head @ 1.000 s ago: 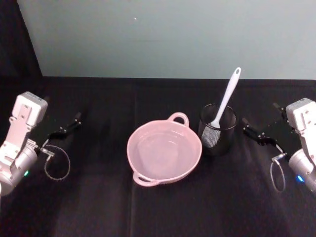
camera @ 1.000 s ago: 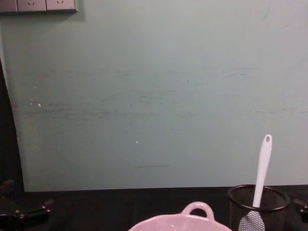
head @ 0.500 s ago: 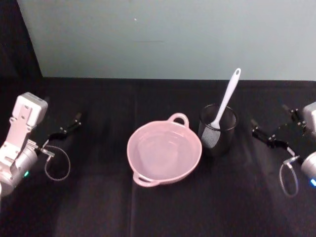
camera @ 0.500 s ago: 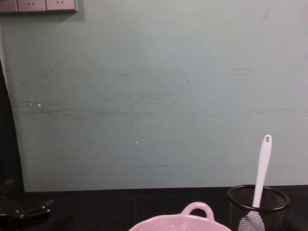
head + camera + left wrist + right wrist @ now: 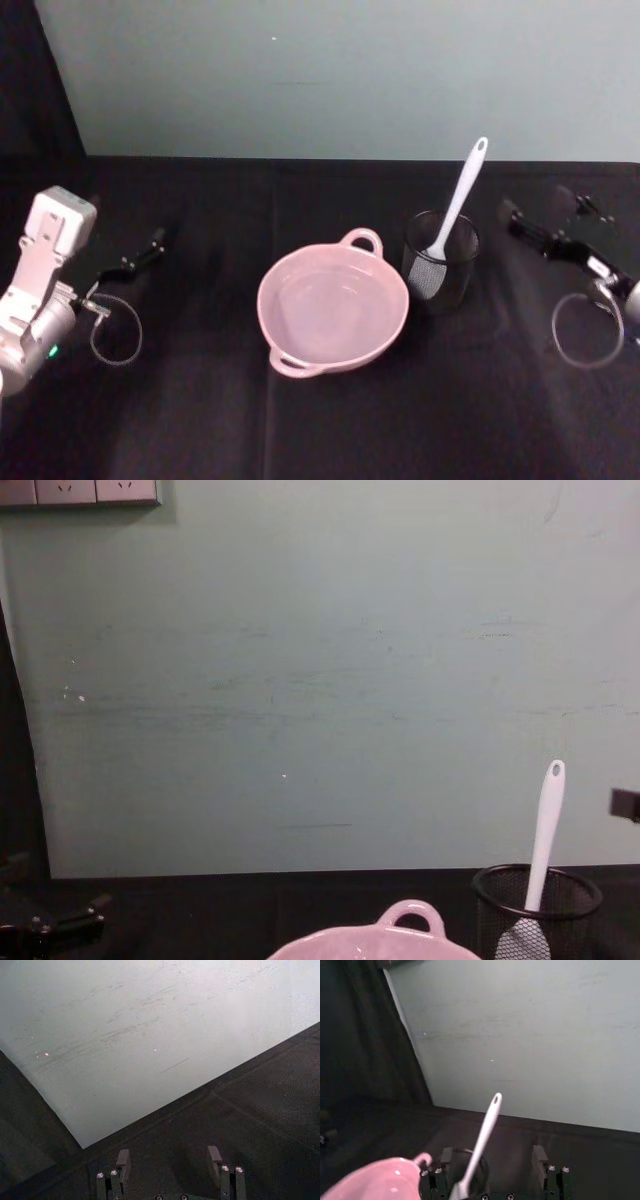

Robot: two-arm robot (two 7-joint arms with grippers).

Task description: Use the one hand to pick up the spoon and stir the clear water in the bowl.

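Lighting is diffuse and moderate. The pale wall (image 5: 320, 680) is the brightest surface in every view and washes out toward one corner in the left wrist view (a soft glare, not a hotspot). The black desk (image 5: 200, 400) swallows light and reads almost featureless, and the dark jaws in both wrist views barely separate from it. The bowl (image 5: 262, 305) carries small glossy highlights. At the right edge of the head view, the right gripper (image 5: 542, 212) is smeared and its cable loop (image 5: 555, 335) is ghosted. The left edge of the head and chest views falls to near black.
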